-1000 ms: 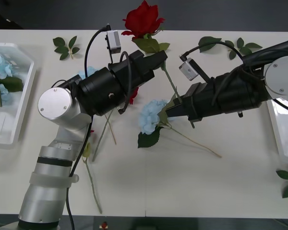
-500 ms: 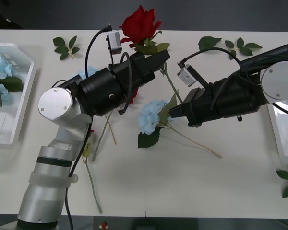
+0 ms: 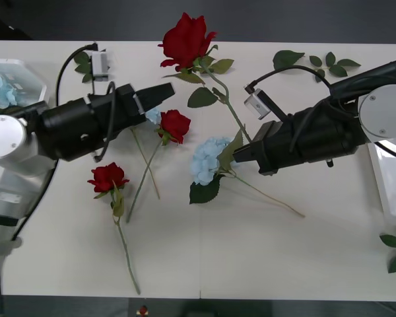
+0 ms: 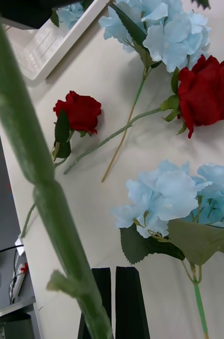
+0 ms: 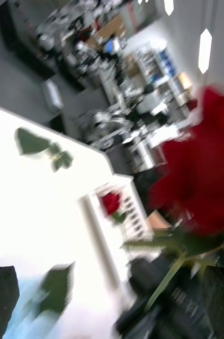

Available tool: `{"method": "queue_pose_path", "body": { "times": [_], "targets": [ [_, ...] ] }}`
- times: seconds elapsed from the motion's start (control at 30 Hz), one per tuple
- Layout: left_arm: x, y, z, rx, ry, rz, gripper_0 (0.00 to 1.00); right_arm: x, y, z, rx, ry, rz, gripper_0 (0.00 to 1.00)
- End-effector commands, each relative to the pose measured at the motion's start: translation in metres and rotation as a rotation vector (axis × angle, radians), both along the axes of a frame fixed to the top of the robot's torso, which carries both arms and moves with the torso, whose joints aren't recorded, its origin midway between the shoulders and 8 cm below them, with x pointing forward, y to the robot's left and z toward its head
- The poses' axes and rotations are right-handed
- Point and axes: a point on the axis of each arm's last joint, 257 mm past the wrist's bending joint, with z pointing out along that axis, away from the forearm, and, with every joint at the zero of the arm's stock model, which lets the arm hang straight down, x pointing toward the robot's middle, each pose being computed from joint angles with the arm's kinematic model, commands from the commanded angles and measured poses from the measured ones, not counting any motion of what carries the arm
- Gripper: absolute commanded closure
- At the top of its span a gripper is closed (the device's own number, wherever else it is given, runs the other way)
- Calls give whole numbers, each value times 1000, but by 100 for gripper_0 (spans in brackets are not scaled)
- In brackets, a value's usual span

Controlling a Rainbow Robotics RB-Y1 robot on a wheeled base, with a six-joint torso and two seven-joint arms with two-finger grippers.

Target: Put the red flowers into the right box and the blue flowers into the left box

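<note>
The red flowers are mid-sort: the lifted rose (image 3: 186,39) now hangs from my right pincer (image 3: 241,153) alone, which is clenched low on its stem (image 4: 27,137). My left pincer (image 3: 164,92) has let go and swung back toward the left box (image 3: 28,125), its fingers (image 5: 0,296) spread apart and empty. A second ago it was up against that bloom, so I read this as a finished handover. What I judge comes next is carrying the rose across to the right box (image 3: 388,185) at the far right edge. Two more roses (image 3: 175,125) (image 3: 107,177) lie on the white surface (image 3: 251,251), with a blue flower (image 3: 208,158) just beside my right pincer. Another blue cluster (image 3: 0,89) already sits in the left box. Loose leaf sprigs (image 3: 317,61) rest near the far edge. The room beyond is a cluttered workshop under ceiling lights.
</note>
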Motion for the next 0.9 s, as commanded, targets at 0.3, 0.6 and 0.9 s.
{"method": "queue_pose_path", "body": {
  "times": [0.3, 0.6, 0.9],
  "targets": [
    [-21, 178, -52, 556, 114, 48, 0, 36, -133, 38, -231, 184, -314, 100],
    [6, 226, -57, 709, 285, 210, 0, 46, -308, 50, -417, 252, -718, 100],
    [46, 184, -81, 746, 362, 360, 0, 23, -450, 15, -535, 357, -1011, 100]
  ]
}}
